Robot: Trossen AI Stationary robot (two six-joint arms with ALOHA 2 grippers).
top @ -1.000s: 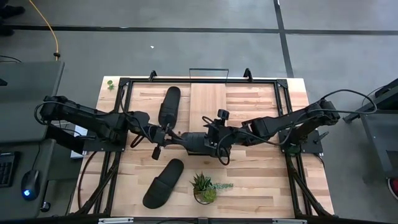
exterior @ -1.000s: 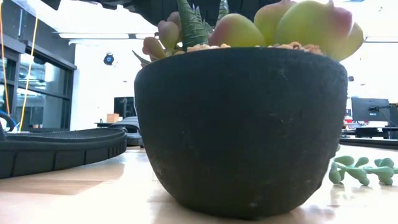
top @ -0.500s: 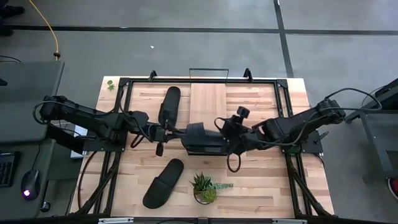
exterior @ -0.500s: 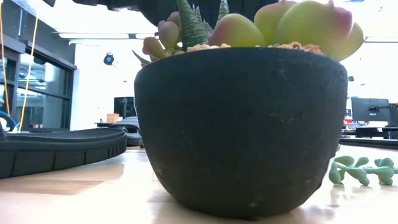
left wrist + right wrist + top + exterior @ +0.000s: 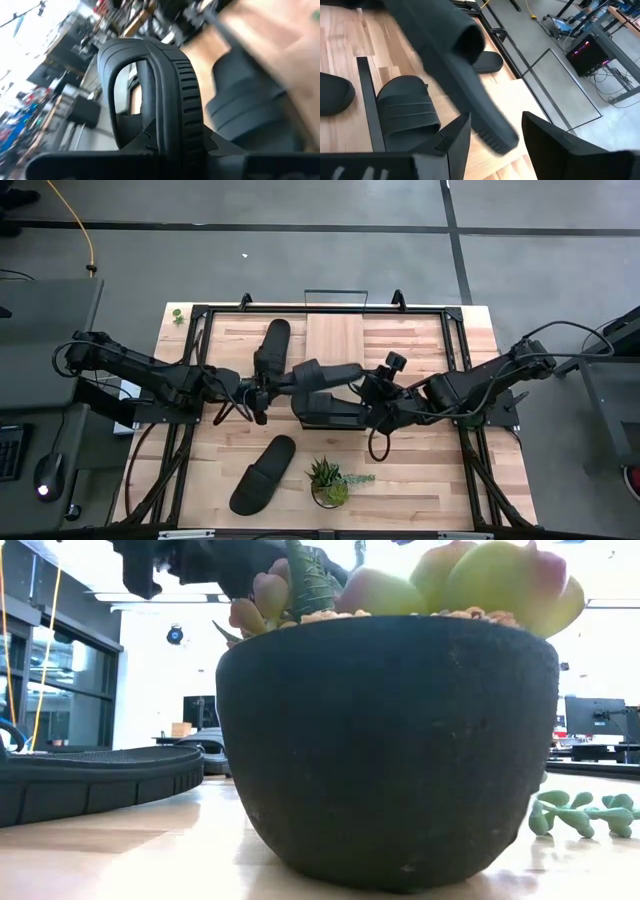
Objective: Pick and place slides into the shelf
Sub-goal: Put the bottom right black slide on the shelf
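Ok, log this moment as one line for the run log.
left gripper: shut on lifted slide | right gripper: open beside middle slide | two slides lie elsewhere on table | shelf: one placed

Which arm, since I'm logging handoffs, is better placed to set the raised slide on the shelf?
Left: the left fingers clamp the raised slide near the shelf; the right fingers gape open by another slide on the shelf.

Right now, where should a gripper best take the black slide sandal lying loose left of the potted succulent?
Pinch the black slide sandal across its sole's narrow middle, coming from straight above with fingers turned square to its diagonal length. It lies flat, clear of the potted succulent. The left gripper clamps another slide; the right gripper is open.
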